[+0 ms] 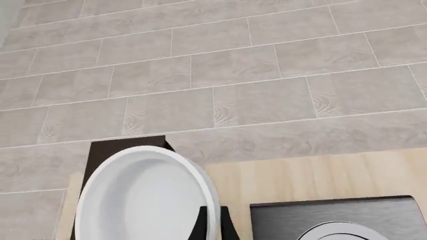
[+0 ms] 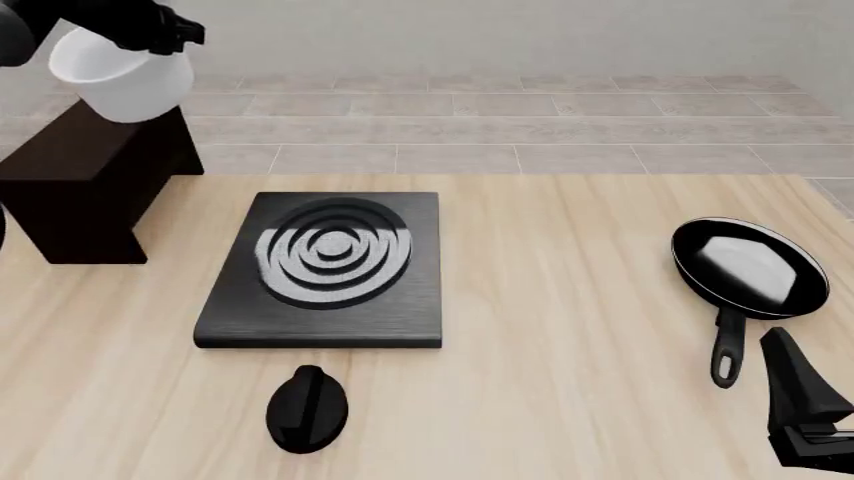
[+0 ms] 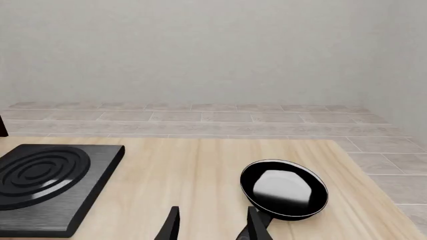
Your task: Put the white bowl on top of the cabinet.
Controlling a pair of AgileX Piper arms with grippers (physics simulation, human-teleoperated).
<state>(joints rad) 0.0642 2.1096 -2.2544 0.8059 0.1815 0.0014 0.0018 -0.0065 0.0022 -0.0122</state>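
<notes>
One knob (image 2: 307, 408), one pan (image 2: 747, 267); left end effector (image 2: 150, 32) grips one white bowl (image 2: 123, 76).

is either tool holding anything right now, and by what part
The left tool holds the white bowl by its rim, over the cabinet. The right tool is open and holds nothing.

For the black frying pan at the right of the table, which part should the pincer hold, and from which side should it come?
Grip the frying pan by its handle, which points toward the arms' side of the table, close to the right pincer. Come from above, jaws across the narrow bar; the round, wide body looks harder to pinch.
</notes>
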